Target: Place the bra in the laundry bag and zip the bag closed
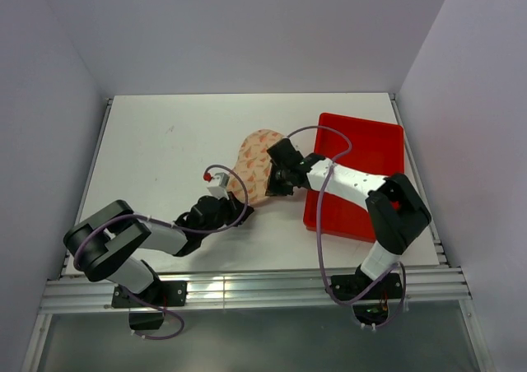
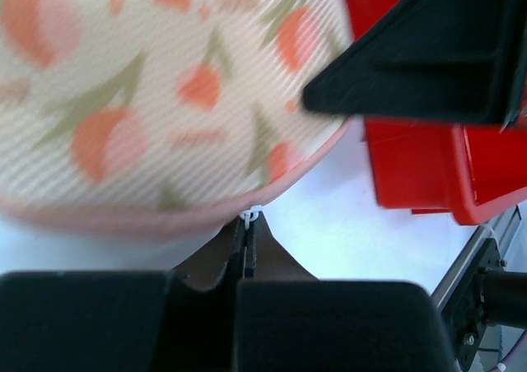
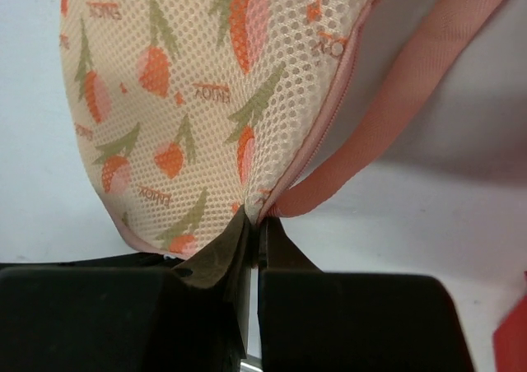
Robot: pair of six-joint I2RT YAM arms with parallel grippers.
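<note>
1. The laundry bag lies on the counter near the red tray; the bra is not visible, presumably inside.
2. The left hand is closed on a small white tab at the bag's rim, likely the zipper pull.
3. The right hand pinches the seam by the pink loop, seemingly anchoring the bag against the zipper's drag.

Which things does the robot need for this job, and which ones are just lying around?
For the job:
laundry bag
left gripper, pinched shut on the bag's edge
right gripper, pinched shut on the bag beside its pink loop
bra: not in sight

Just lying about:
red plastic tray
</note>
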